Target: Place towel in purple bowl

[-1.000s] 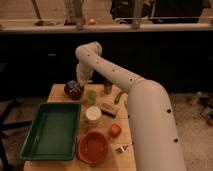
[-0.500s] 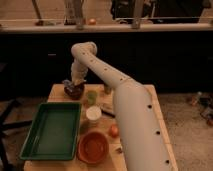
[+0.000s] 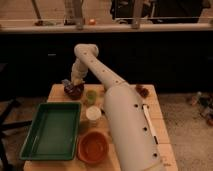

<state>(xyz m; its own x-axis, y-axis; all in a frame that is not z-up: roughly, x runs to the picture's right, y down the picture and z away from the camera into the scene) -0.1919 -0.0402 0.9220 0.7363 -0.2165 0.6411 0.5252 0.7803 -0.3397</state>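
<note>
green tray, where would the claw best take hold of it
Judging by its shape, grip the green tray by its raised right rim, coming from above: the walls are thin and upright, and the inside looks bare. The claw is now over the purple bowl at the table's far left.

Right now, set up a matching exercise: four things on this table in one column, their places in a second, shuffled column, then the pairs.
Things:
1. green tray
2. orange bowl
3. purple bowl
4. white cup

Places:
A. far left corner of the table, under the end effector
B. near edge, right of the tray
C. left side, filling most of it
D. middle, between the tray and the arm

Pairs: 1-C, 2-B, 3-A, 4-D
</note>
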